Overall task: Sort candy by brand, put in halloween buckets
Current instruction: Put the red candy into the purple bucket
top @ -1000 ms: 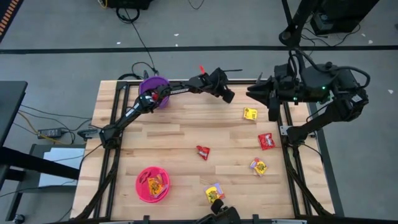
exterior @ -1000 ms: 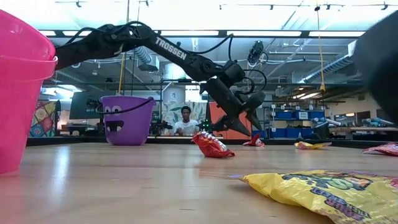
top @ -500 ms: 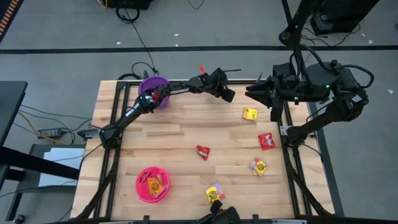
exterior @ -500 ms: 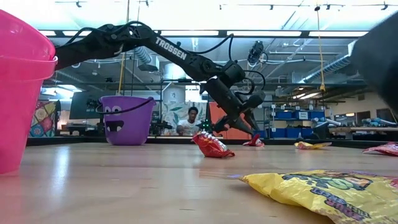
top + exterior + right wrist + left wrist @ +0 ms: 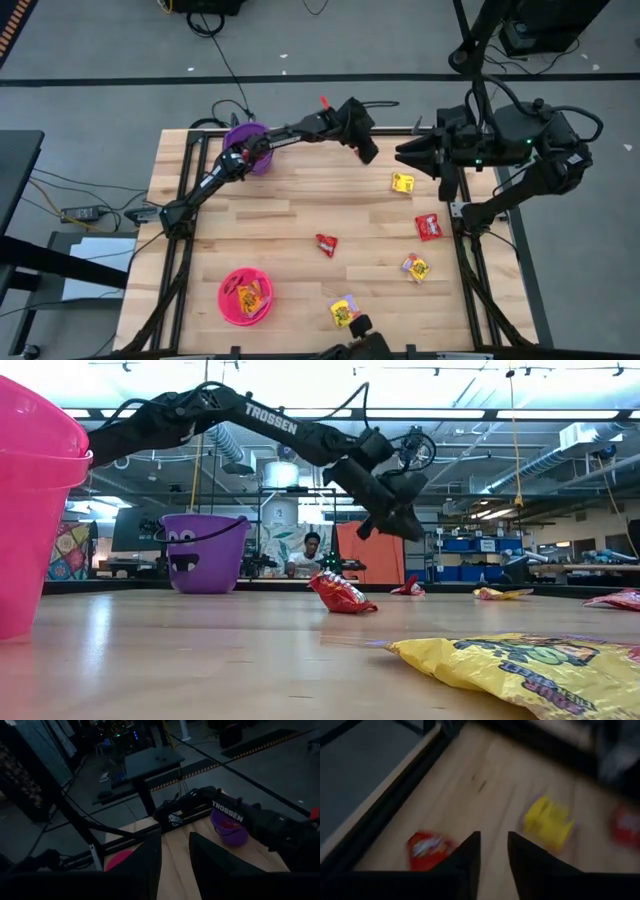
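Observation:
My left gripper (image 5: 368, 155) (image 5: 405, 530) hangs over the table's far edge, right of the purple bucket (image 5: 245, 146). Its fingers (image 5: 470, 855) stand a narrow gap apart with nothing between them. A red packet (image 5: 426, 847) (image 5: 410, 589) lies flat on the table below it, beside the left finger. A yellow packet (image 5: 402, 182) and a red one (image 5: 429, 227) lie farther right. The pink bucket (image 5: 246, 296) at the near left holds packets. My right gripper (image 5: 400, 150) waits high at the far right, slightly open and empty.
Another red packet (image 5: 326, 244) lies mid-table, and yellow ones lie at the near right (image 5: 415, 267) and near edge (image 5: 346, 310). A black frame rail (image 5: 385, 805) runs along the far edge beside the left gripper. A person (image 5: 312, 552) sits in the room behind.
My left gripper has drawn its wide-spread fingers close together down at the table, then risen and rolled a little. The red packet under it has stayed on the table.

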Robot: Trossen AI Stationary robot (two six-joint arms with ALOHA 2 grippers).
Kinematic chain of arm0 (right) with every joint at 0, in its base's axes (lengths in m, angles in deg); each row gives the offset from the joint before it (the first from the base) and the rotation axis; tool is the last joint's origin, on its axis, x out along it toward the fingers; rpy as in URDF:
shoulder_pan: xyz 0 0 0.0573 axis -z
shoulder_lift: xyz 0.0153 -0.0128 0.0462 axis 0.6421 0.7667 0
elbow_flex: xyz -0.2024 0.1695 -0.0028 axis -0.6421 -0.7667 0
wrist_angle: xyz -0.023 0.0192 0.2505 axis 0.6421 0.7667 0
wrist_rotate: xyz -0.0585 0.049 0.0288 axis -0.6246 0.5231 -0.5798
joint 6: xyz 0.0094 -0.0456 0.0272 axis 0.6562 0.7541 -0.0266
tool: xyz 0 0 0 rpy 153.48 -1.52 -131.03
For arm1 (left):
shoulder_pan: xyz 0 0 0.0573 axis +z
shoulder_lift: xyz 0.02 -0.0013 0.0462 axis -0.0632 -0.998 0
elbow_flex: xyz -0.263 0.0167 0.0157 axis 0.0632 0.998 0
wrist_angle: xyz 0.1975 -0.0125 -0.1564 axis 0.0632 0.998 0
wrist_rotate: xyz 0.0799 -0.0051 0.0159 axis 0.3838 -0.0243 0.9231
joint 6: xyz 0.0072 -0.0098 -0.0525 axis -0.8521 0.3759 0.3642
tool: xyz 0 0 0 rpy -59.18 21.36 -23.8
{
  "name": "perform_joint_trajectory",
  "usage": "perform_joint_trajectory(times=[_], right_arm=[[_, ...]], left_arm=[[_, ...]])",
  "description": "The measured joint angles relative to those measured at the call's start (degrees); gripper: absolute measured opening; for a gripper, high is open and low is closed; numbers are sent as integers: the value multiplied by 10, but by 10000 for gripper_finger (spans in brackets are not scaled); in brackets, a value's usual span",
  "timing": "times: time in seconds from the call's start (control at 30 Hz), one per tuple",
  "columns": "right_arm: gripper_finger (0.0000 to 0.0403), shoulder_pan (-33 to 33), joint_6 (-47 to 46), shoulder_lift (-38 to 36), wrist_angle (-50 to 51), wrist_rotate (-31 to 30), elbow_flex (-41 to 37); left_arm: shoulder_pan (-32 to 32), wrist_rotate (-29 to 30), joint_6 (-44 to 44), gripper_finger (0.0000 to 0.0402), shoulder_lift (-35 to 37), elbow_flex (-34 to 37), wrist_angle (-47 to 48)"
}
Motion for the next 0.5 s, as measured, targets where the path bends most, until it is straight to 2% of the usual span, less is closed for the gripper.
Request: perform_joint_trajectory(times=[0.23, 0.37, 0.5], right_arm=[[111, -9, -10, 0, 1, -1, 0], [111, -9, -13, 0, 1, -2, 0], [112, -8, -13, 0, 1, -2, 0]], left_arm=[[2, 30, -184, 192, -1, -1, 93], [1, 29, -216, 226, -1, -1, 98], [-3, 31, -238, 235, -1, -1, 79]])
